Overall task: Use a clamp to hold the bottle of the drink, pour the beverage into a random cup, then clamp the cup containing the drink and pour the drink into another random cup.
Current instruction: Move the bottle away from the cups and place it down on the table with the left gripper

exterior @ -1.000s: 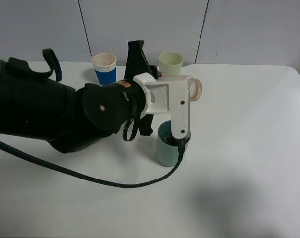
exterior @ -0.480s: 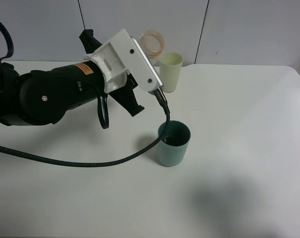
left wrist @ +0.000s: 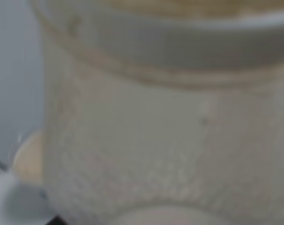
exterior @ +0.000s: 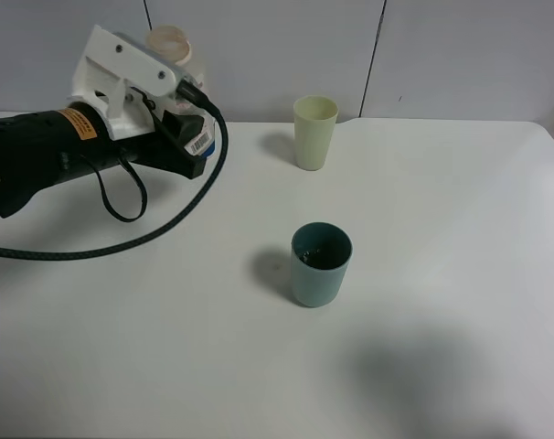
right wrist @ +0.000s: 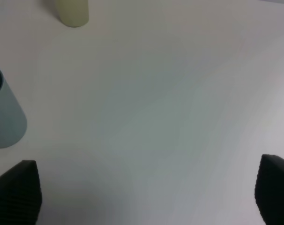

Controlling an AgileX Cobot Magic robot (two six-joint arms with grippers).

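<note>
My left gripper point(exterior: 160, 73), white jaws on a black covered arm, is shut on the bottle point(exterior: 175, 46) at the table's far left, with the bottle's wide neck pointing up. In the left wrist view the bottle point(left wrist: 165, 122) is a blurred close-up that fills the picture. The teal-green cup point(exterior: 320, 265) stands mid-table with dark beverage point(exterior: 322, 256) in it. Farther back is the pale yellow-green cup point(exterior: 314, 132), upright. The right wrist view shows my right gripper point(right wrist: 144, 194) open over bare table, with the teal-green cup point(right wrist: 3, 117) and the yellow-green cup point(right wrist: 72, 11) beyond it.
A black cable point(exterior: 122, 242) loops from the left arm across the table's left side. A pale cup rim point(left wrist: 27, 161) shows beside the bottle in the left wrist view. The white table point(exterior: 442, 229) ends at a grey panelled wall point(exterior: 442, 55).
The left arm has lifted away from over the teal-green cup and swung back to the far left, carrying the bottle and turning its neck upward. The right gripper has not moved.
</note>
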